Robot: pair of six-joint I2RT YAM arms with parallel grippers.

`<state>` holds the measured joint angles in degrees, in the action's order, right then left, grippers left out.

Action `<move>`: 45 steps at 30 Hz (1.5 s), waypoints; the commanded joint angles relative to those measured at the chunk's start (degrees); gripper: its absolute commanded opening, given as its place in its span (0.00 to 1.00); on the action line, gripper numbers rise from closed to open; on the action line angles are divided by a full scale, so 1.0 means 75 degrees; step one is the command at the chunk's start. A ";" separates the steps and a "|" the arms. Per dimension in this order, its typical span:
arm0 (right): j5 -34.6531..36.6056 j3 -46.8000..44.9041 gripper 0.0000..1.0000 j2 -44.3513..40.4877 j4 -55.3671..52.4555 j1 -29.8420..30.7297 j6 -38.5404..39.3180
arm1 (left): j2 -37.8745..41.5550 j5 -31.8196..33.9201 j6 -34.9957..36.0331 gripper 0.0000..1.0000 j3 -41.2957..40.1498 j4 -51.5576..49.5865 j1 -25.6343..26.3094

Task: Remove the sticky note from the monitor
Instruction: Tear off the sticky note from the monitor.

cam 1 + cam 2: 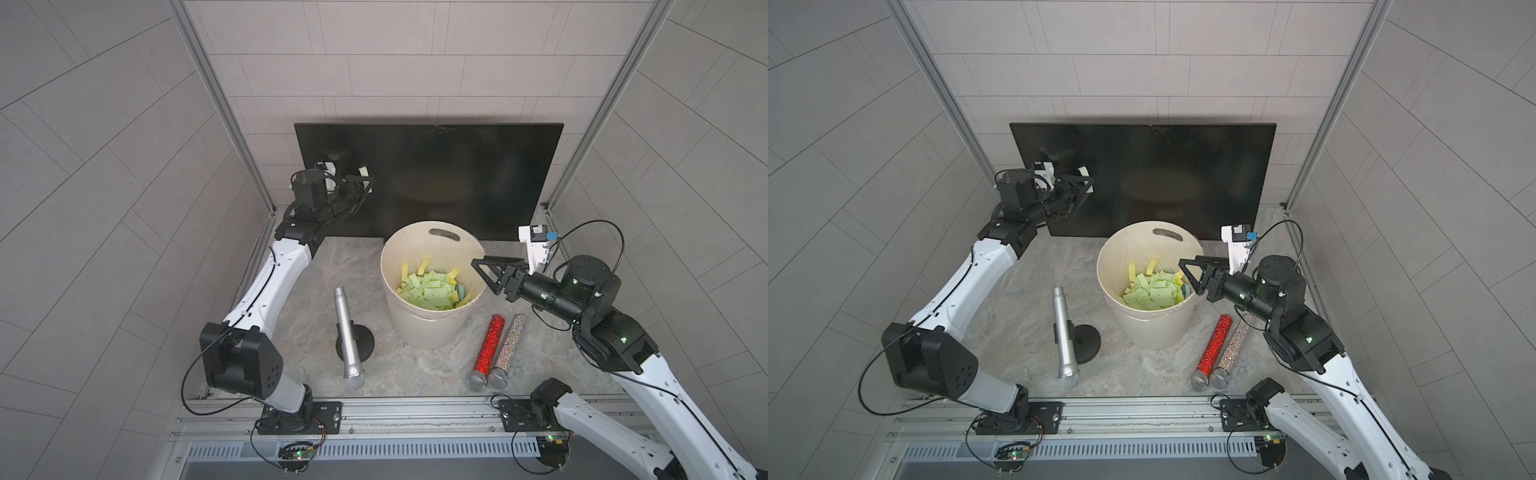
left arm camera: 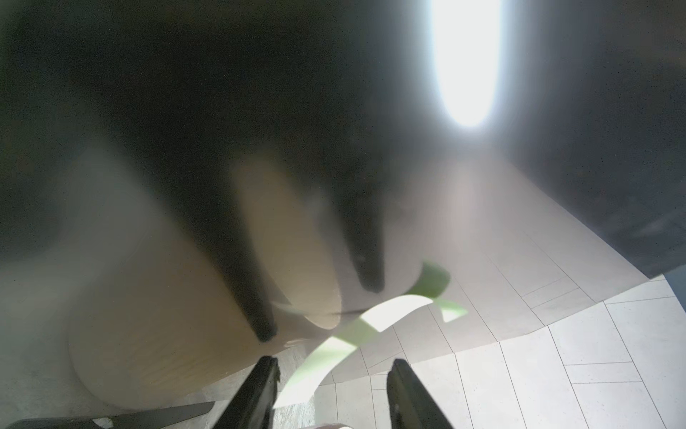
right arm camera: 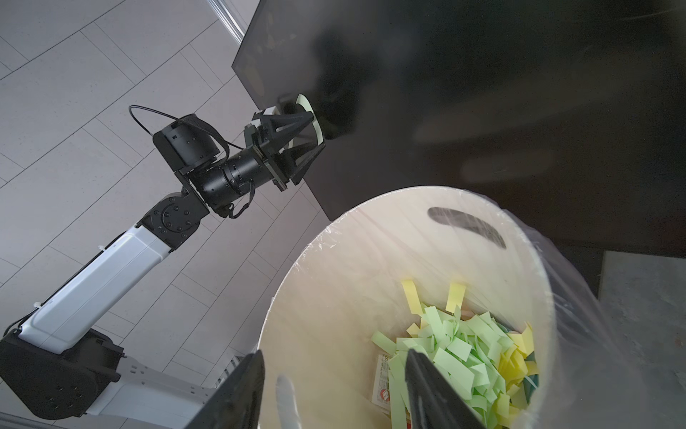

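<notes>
Sticky note (image 1: pixel 364 171): pale green strip on the far-left part of the monitor (image 1: pixel 457 178), one end curling off the glass. My left gripper (image 1: pixel 368 183) sits right at the screen. In the left wrist view the strip crosses the gap at a slant, and the fingers (image 2: pixel 260 386) are apart with nothing pinched. I judge the strip lies straight ahead of the tips, so the squeeze matters, not reach. The left arm is plainly nearer.

Right gripper (image 1: pixel 484 277) hangs spread and empty over the right rim of the bucket (image 1: pixel 419 332), well apart from the note. A silver microphone (image 1: pixel 347 332) and two glittery microphones (image 1: pixel 488 349) lie on the near table (image 1: pixel 415 374), out of the path. Possible risk: tips scraping the glass.
</notes>
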<state>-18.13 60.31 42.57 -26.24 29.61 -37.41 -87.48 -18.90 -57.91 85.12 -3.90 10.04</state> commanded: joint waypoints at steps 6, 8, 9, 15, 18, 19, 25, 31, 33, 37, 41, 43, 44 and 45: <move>0.0074 0.0072 0.62 -0.0108 -0.0039 -0.0033 0.0091 | -0.0148 0.0179 -0.0241 0.45 -0.0085 0.0003 -0.0028; 0.0091 0.0074 0.62 -0.0103 -0.0038 -0.0033 0.0103 | -0.0180 0.0154 -0.0278 0.43 -0.0067 0.0053 -0.0027; 0.0090 0.0087 0.62 -0.0100 -0.0040 -0.0033 0.0110 | -0.0200 0.0133 -0.0298 0.42 -0.0049 0.0079 -0.0024; 0.0092 0.0093 0.62 -0.0103 -0.0049 -0.0033 0.0107 | -0.0309 0.0012 -0.0344 0.39 0.0076 0.0106 0.0004; 0.0097 0.0125 0.62 -0.0099 -0.0070 -0.0033 0.0130 | -0.0300 0.0014 -0.0344 0.34 0.0056 0.0101 0.0015; 0.0097 0.0133 0.62 -0.0098 -0.0075 -0.0033 0.0135 | -0.0292 0.0028 -0.0342 0.32 0.0043 0.0099 0.0014; 0.0110 0.0192 0.62 -0.0086 -0.0096 -0.0033 0.0165 | -0.0300 0.0056 -0.0294 0.20 0.0082 0.0003 0.0031; 0.0124 0.0242 0.62 -0.0074 -0.0129 -0.0045 0.0190 | -0.0249 0.0136 -0.0198 0.08 0.0059 -0.0146 0.0026; 0.0122 0.0262 0.62 -0.0068 -0.0138 -0.0045 0.0198 | -0.0223 0.0148 -0.0172 0.05 0.0053 -0.0186 0.0022; 0.0135 0.0287 0.62 -0.0074 -0.0168 -0.0045 0.0198 | -0.0167 0.0182 -0.0111 0.00 0.0025 -0.0265 0.0021; 0.0138 0.0306 0.62 -0.0086 -0.0181 -0.0045 0.0204 | -0.0033 0.0177 -0.0075 0.00 -0.0083 -0.0236 0.0031; 0.0133 0.0294 0.62 -0.0092 -0.0180 -0.0045 0.0206 | 0.0058 0.0167 -0.0053 0.00 -0.0158 -0.0223 0.0034; 0.0138 0.0296 0.62 -0.0088 -0.0175 -0.0045 0.0206 | 0.0102 0.0167 -0.0056 0.00 -0.0208 -0.0200 0.0035; 0.0142 0.0284 0.62 -0.0096 -0.0175 -0.0042 0.0207 | 0.0153 0.0154 -0.0039 0.00 -0.0246 -0.0194 0.0043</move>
<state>-17.56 60.77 42.52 -26.74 29.50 -36.60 -87.50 -17.50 -59.16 84.71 -4.69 10.15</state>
